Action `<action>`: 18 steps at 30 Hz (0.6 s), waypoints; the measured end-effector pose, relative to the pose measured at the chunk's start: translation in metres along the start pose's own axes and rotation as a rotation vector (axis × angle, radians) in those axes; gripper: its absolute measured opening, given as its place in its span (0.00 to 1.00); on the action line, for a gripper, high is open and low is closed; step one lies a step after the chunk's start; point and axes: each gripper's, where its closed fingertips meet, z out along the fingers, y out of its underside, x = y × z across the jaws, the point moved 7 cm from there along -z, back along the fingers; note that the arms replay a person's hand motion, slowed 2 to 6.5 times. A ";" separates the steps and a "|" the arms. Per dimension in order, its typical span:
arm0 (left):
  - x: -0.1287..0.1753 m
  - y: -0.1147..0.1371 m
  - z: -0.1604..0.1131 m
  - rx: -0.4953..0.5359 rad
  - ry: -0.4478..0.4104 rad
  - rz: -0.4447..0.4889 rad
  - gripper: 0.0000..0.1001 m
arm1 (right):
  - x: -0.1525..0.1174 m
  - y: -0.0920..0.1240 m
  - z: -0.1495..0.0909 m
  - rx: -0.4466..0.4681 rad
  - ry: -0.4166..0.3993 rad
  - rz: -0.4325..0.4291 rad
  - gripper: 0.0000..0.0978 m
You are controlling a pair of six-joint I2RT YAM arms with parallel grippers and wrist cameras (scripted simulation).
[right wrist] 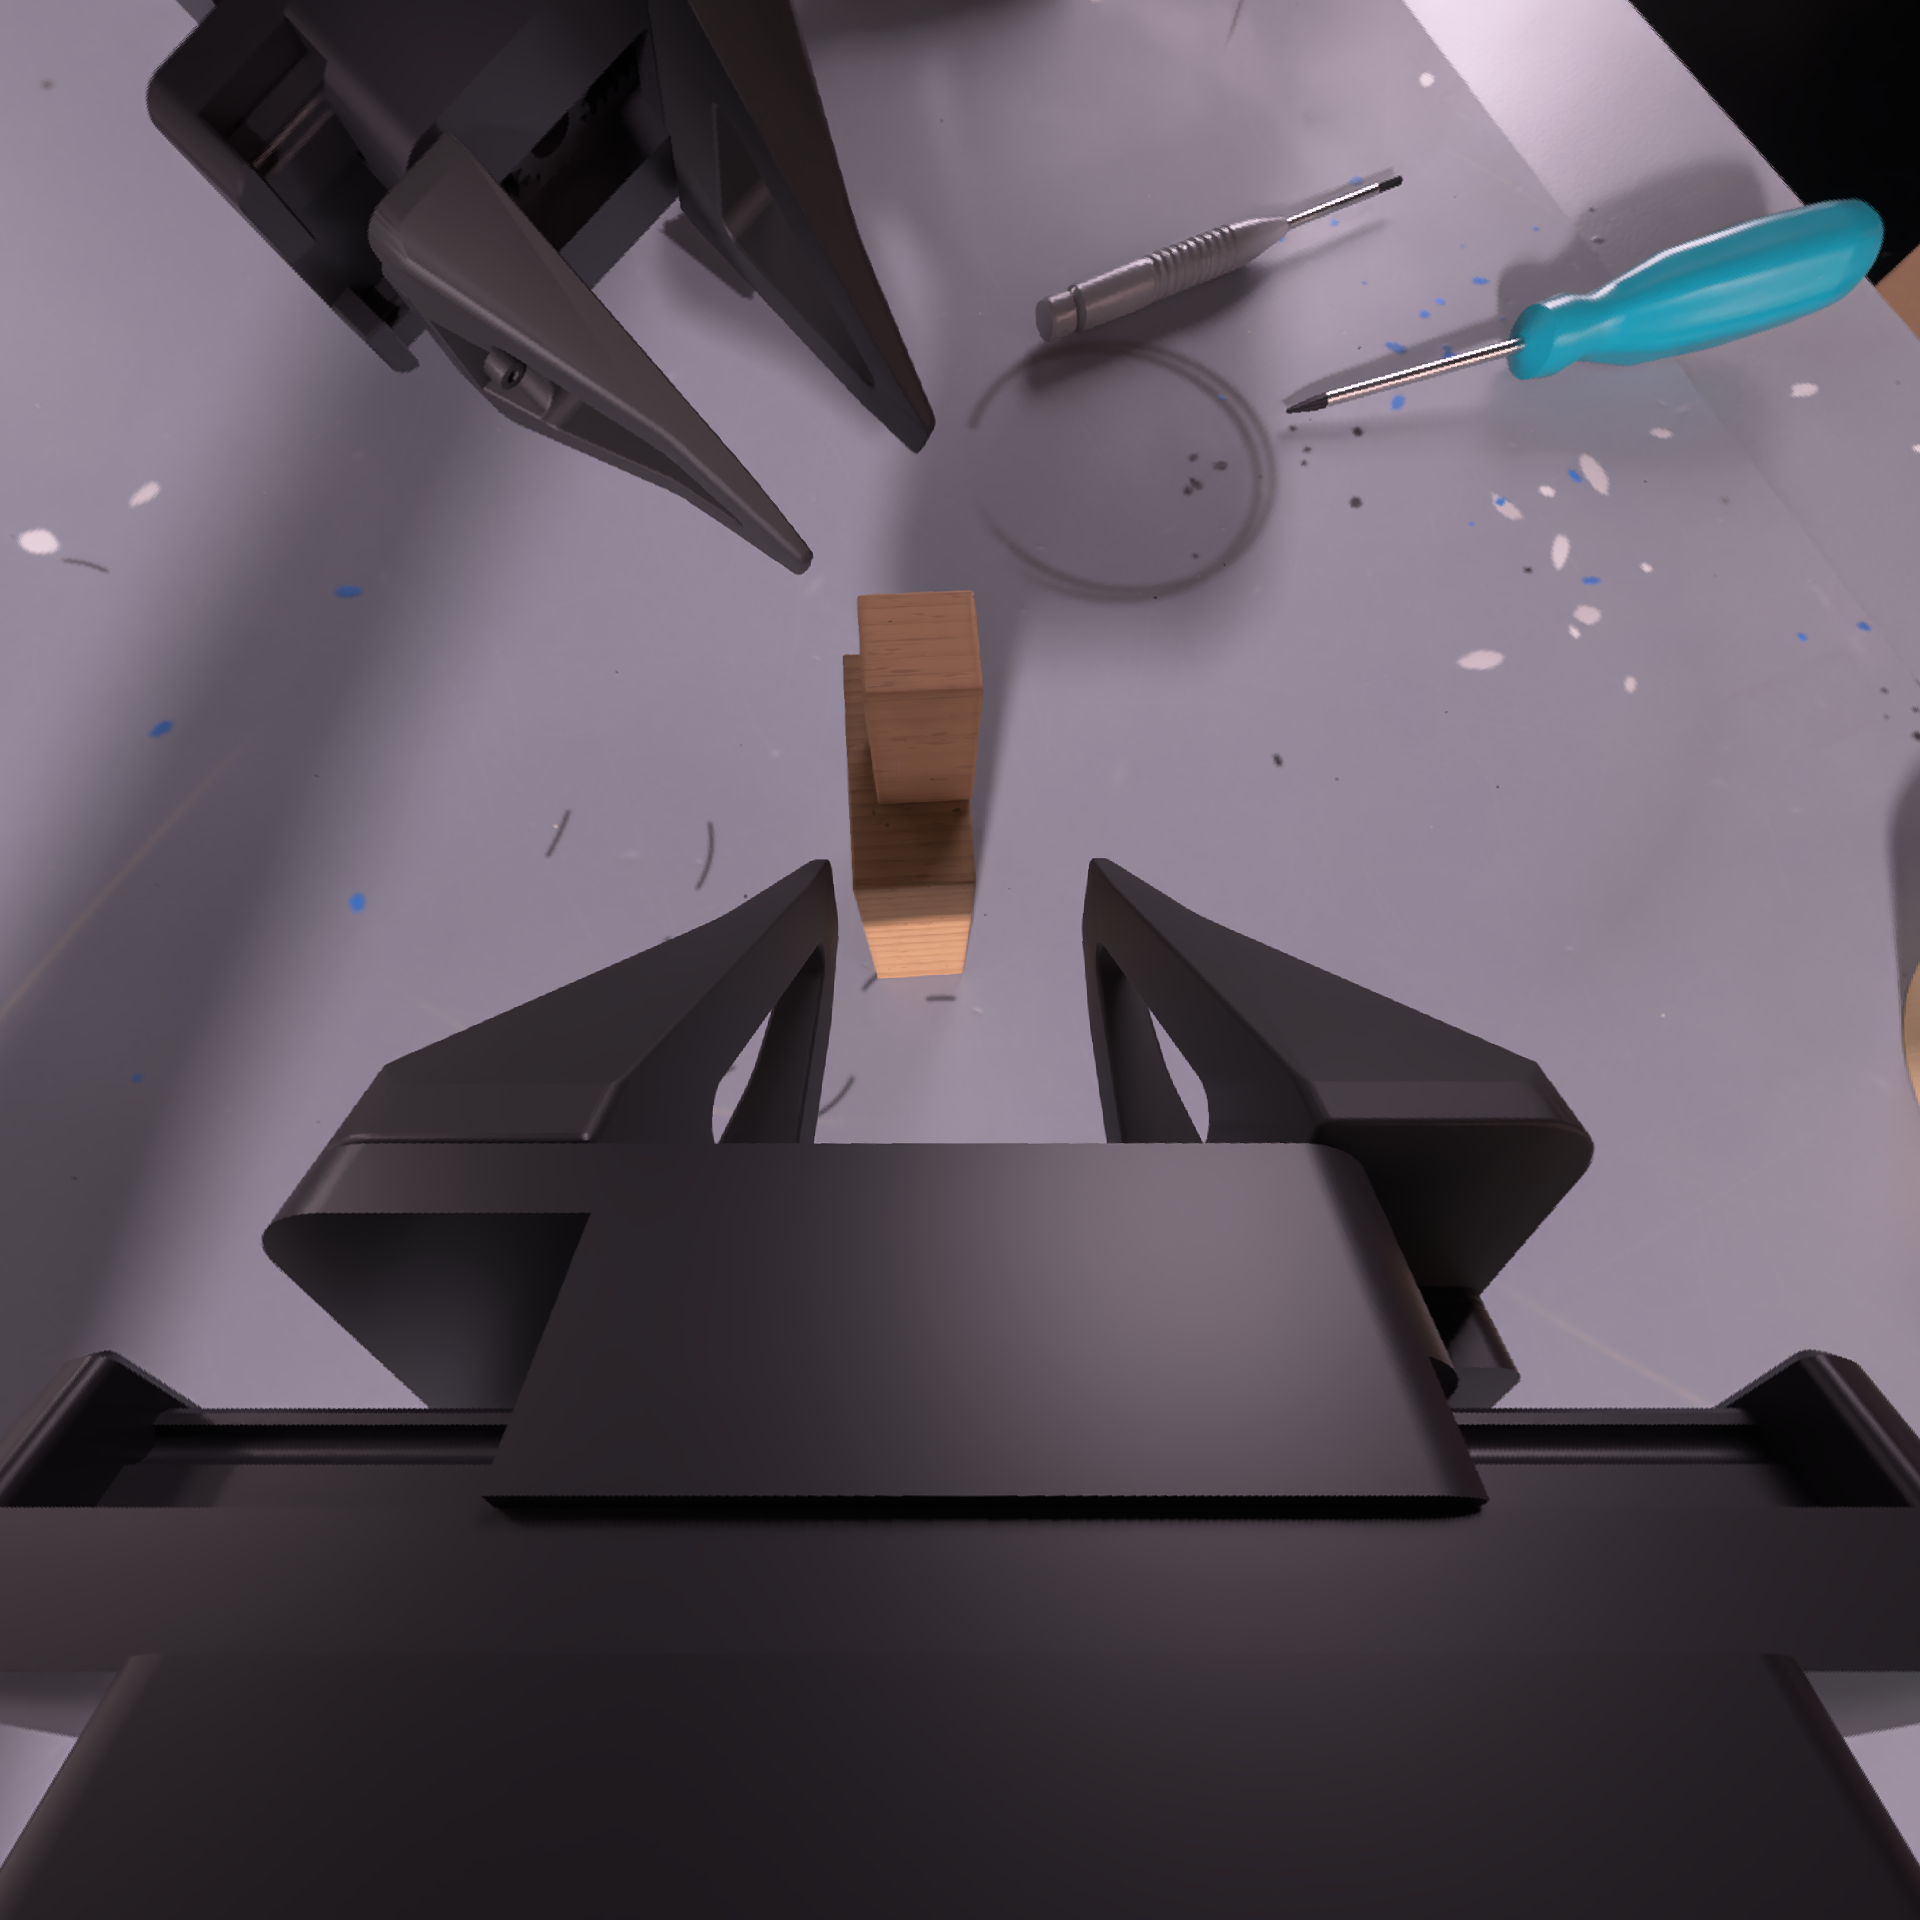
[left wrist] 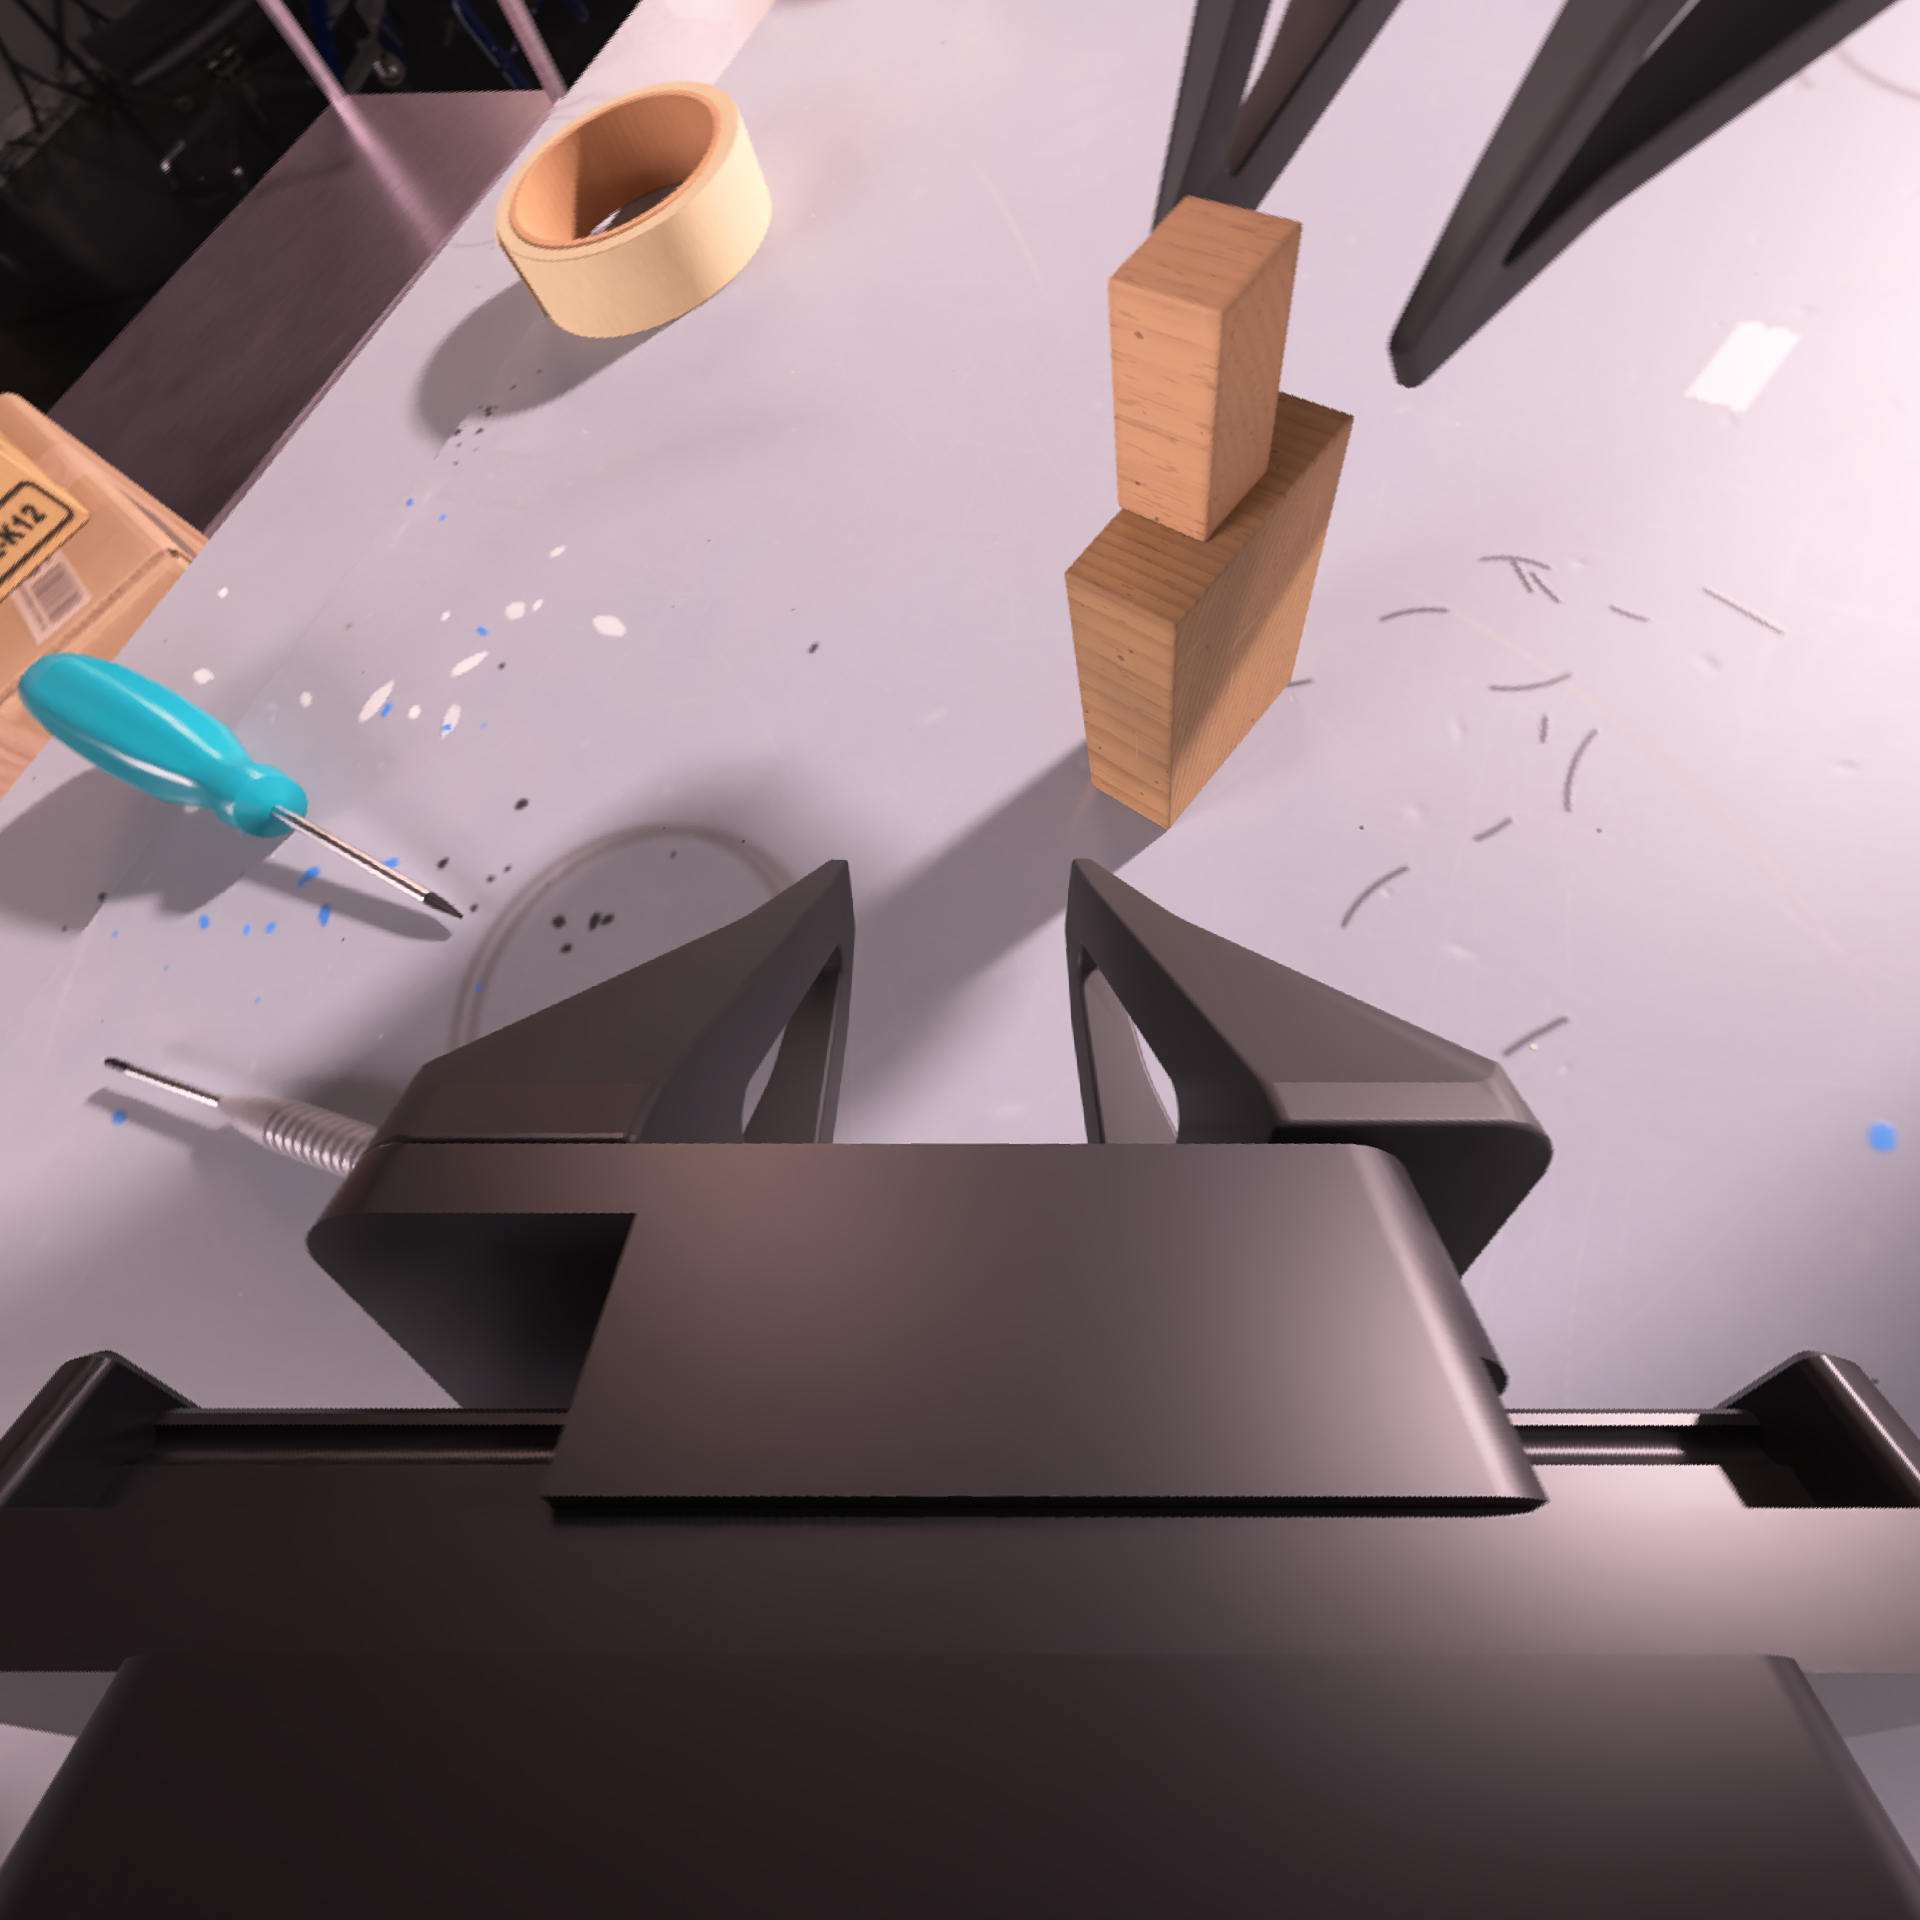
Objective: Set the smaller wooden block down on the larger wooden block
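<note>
The smaller wooden block (left wrist: 1195,364) stands upright on top of the larger wooden block (left wrist: 1195,644) on the grey table. Both show in the right wrist view too: the smaller block (right wrist: 920,707) on the larger block (right wrist: 914,883). My left gripper (left wrist: 958,883) is open and empty, a little in front and to the left of the stack. My right gripper (right wrist: 958,883) is open and empty, above the stack and apart from it. The right gripper's fingers (left wrist: 1507,208) show beyond the stack. The left gripper (right wrist: 862,499) shows beyond the stack in the right wrist view.
A roll of beige tape (left wrist: 634,208) lies at the far left. A teal screwdriver (left wrist: 156,743) and a small metal driver (left wrist: 270,1122) lie to the left; both also show in the right wrist view, teal (right wrist: 1683,286) and metal (right wrist: 1174,265). A cardboard box (left wrist: 62,561) sits off the left table edge.
</note>
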 end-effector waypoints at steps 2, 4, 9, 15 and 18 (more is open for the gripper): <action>0.000 0.000 0.002 0.000 0.015 0.018 0.31 | 0.002 0.000 0.003 -0.009 -0.006 -0.018 0.39; 0.000 0.001 0.003 0.001 0.021 0.027 0.28 | 0.004 -0.001 0.005 -0.016 -0.020 -0.037 0.35; 0.001 0.001 0.003 0.006 0.033 0.033 0.21 | 0.006 -0.003 0.008 -0.033 -0.068 -0.081 0.22; 0.004 0.002 0.003 0.015 0.043 0.045 0.18 | 0.013 -0.004 0.008 -0.055 -0.130 -0.128 0.18; 0.007 0.002 0.002 0.019 0.051 0.051 0.16 | 0.018 -0.005 0.008 -0.070 -0.161 -0.141 0.18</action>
